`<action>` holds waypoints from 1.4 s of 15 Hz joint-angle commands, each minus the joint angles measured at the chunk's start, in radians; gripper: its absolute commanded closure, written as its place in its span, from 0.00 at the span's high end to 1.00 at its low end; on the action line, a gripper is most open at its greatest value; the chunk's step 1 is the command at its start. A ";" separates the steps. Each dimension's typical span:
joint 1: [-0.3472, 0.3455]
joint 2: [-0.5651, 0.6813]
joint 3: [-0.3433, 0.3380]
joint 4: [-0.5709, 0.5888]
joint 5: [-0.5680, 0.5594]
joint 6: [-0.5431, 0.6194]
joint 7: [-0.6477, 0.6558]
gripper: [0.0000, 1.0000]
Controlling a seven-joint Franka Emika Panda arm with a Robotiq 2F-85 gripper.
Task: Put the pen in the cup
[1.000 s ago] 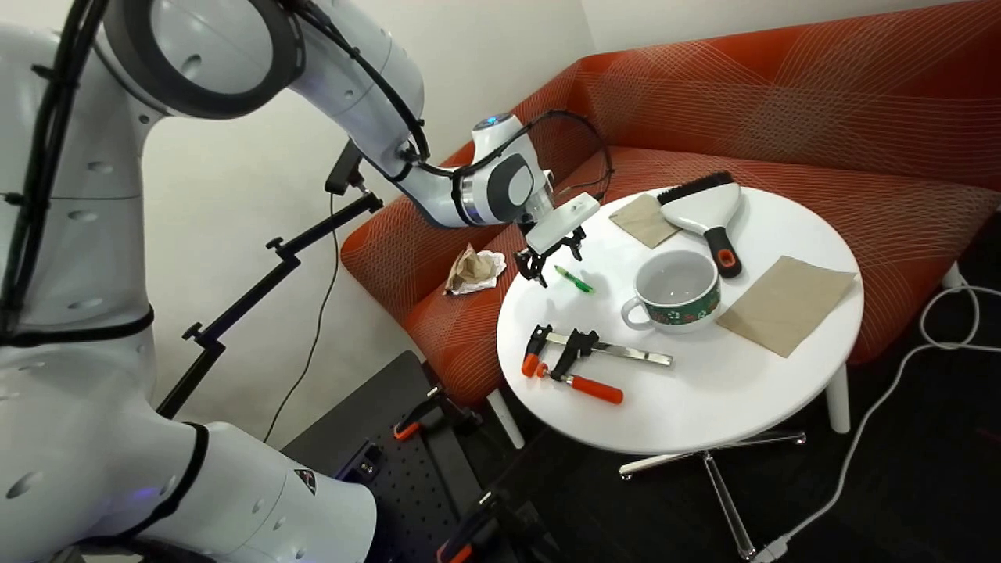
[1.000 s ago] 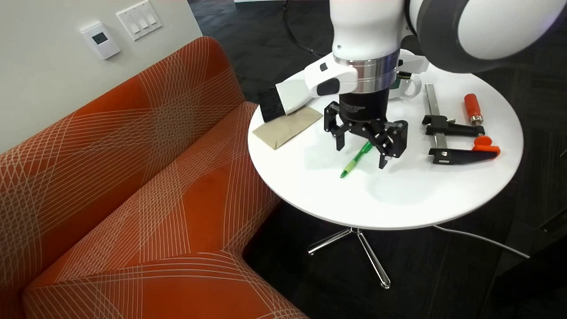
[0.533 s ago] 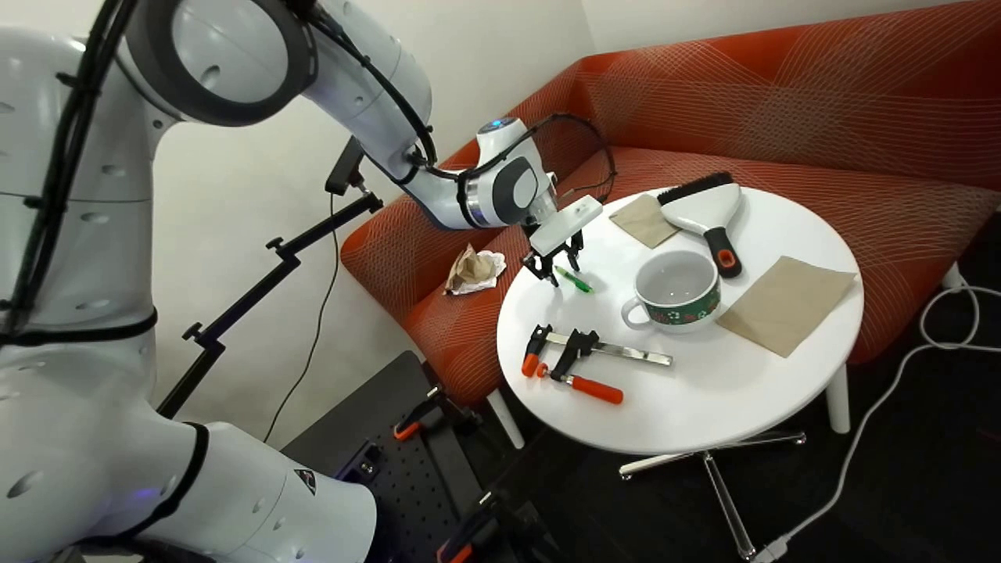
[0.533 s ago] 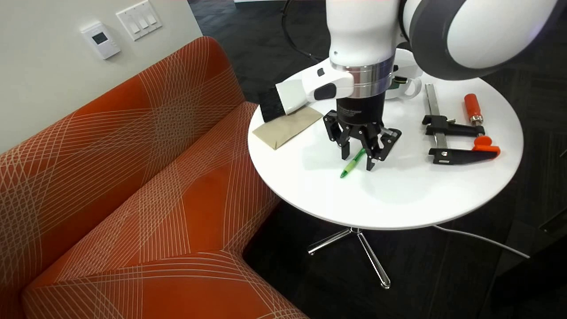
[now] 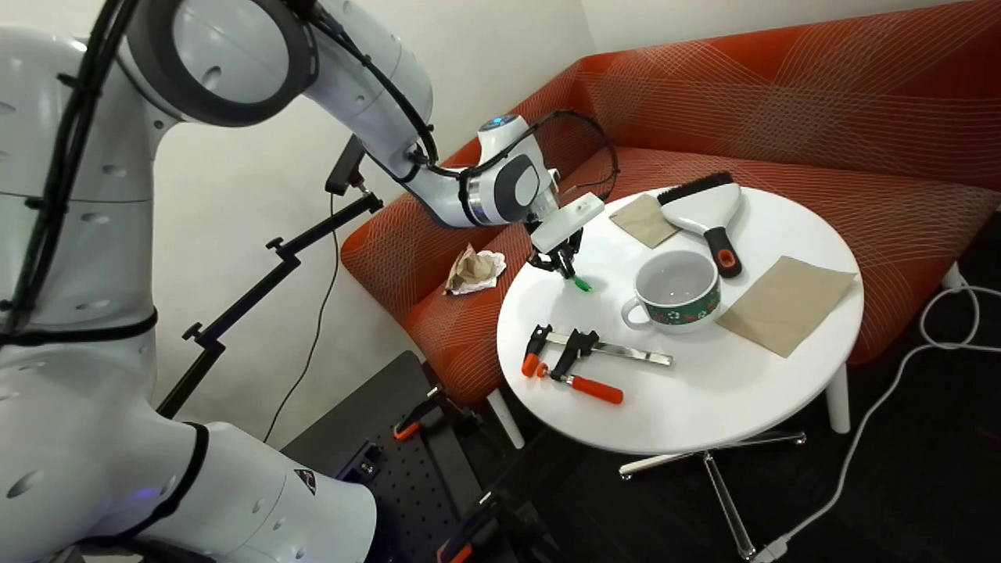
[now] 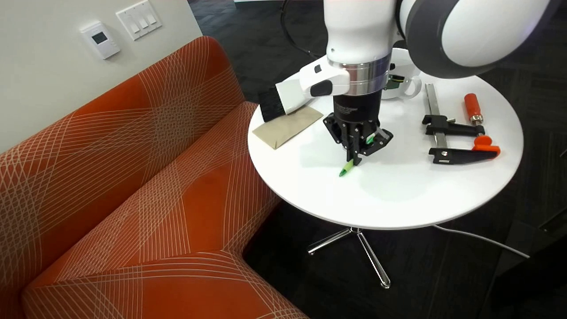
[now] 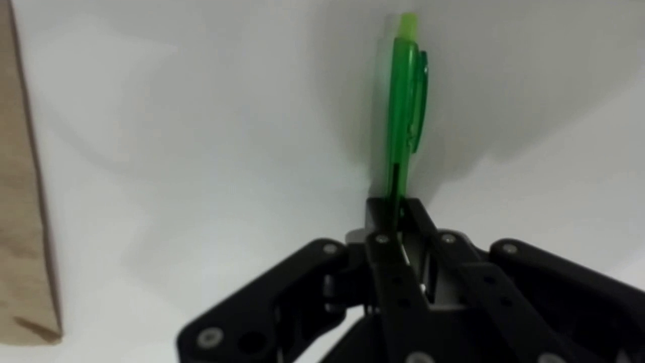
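black hand (image 6: 353,161) pinched translucent green pen (image 7: 402,111) by its barrel, on or just above round white worktop (image 5: 704,403), hand's small print (image 6: 347,108) was too blurred to read, wide cup (image 5: 674,293) with patterned green band stood nearby

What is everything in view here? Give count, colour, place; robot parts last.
pen: 1, green, in gripper
cup: 1, whitish-grey with green band, on table
clamp: 1, black-red-silver, on table
brush: 1, white-black, on table
flat papers: 2, brown, on table
crumpled paper: count unclear, brown-white, on sofa
table: 1, white, beside sofa
sofa: 1, red-orange, along wall
thermostat: 1, white, on wall
switch plate: 1, white, on wall
cord: 1, white, on floor
board clamps: 2, black-orange, at dark board
stand: 1, black, before wall
robot arm: 1, white-grey, over table
gripper: 1, black, shut on pen
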 commanded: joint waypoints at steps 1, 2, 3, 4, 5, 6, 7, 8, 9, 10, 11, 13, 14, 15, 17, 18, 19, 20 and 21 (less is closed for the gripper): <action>-0.009 -0.084 -0.003 -0.045 0.033 -0.005 0.094 0.03; -0.011 -0.107 -0.006 -0.053 0.039 -0.013 0.124 0.03; -0.022 -0.136 0.001 -0.066 0.045 -0.013 0.142 0.03; -0.020 -0.161 -0.005 -0.073 0.051 -0.023 0.180 0.03; -0.027 -0.188 -0.001 -0.079 0.060 -0.034 0.206 0.03; -0.030 -0.220 -0.001 -0.090 0.072 -0.035 0.243 0.03; -0.025 -0.256 -0.011 -0.103 0.085 -0.036 0.296 0.03; -0.032 -0.283 -0.007 -0.111 0.099 -0.042 0.326 0.03; -0.033 -0.315 -0.009 -0.119 0.108 -0.055 0.365 0.03; -0.039 -0.343 -0.005 -0.126 0.119 -0.071 0.390 0.03; -0.043 -0.376 -0.007 -0.133 0.130 -0.093 0.419 0.03; -0.044 -0.431 -0.018 -0.143 0.141 -0.139 0.481 0.03; -0.042 -0.458 -0.026 -0.147 0.144 -0.162 0.515 0.03; -0.043 -0.483 -0.034 -0.152 0.146 -0.183 0.544 0.03; -0.040 -0.525 -0.049 -0.159 0.149 -0.222 0.593 0.03; -0.034 -0.548 -0.058 -0.163 0.147 -0.246 0.626 0.03; -0.031 -0.565 -0.065 -0.167 0.146 -0.264 0.652 0.03; -0.029 -0.582 -0.071 -0.172 0.144 -0.283 0.677 0.03; -0.034 -0.518 -0.063 -0.130 0.136 -0.246 0.623 0.03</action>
